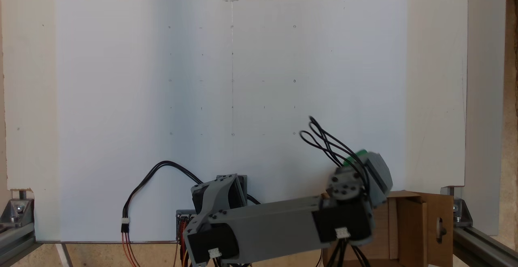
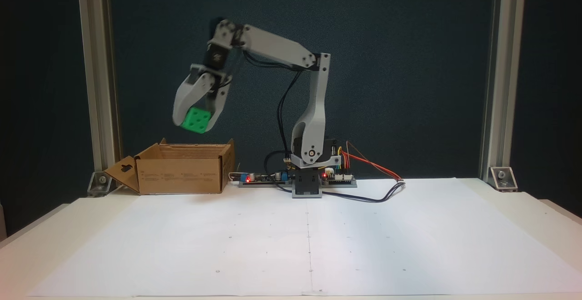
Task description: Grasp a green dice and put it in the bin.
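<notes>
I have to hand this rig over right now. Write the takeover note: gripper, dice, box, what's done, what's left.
Gripper: shut on the green dice, held in the air, jaws pointing down.
Dice: clear of the table, higher than the cardboard box but not yet over it. In the top-down fixed view it sits outside the box, beyond its upper edge, not over the opening.
Box: open, flaps out, beside the arm's base.
Done: dice grasped, lifted and carried part of the way to the box.
Left: centre it over the opening, release, pull back.
</notes>
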Robot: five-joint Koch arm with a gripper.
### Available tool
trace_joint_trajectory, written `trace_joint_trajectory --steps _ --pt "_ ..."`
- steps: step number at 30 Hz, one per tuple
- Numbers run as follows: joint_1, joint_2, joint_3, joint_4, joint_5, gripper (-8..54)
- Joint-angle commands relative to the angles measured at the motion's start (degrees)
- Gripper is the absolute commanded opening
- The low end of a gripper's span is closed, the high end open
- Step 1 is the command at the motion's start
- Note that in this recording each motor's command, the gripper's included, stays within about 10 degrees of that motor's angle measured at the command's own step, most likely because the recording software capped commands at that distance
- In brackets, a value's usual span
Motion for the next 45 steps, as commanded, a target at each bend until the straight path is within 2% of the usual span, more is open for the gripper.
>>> trace_joint_trajectory --steps 1,8,22,26,33,34,36,39,42,45 --pt "5.71 -1.41 -5.19 -0.88 -5.8 11.7" --pt "21.45 -7.29 -6.5 -1.41 -10.2 11.7" --pt "29.53 -20.65 -6.5 -11.95 -13.36 11.7" --pt "30.94 -21.8 -6.42 -10.99 -13.18 31.4" --pt "32.26 -21.62 -6.5 -11.16 -11.78 32.4" --pt "32.17 -20.04 -6.5 -11.25 -9.76 33.1" --pt "31.64 -15.82 -6.5 -11.07 -2.99 38.3" --pt "26.72 -8.79 -6.5 -11.25 4.81 39.5" --pt "19.16 -2.99 -6.5 -11.25 11.85 44.6" --pt "9.05 1.58 -6.5 -11.25 18.88 45.1"
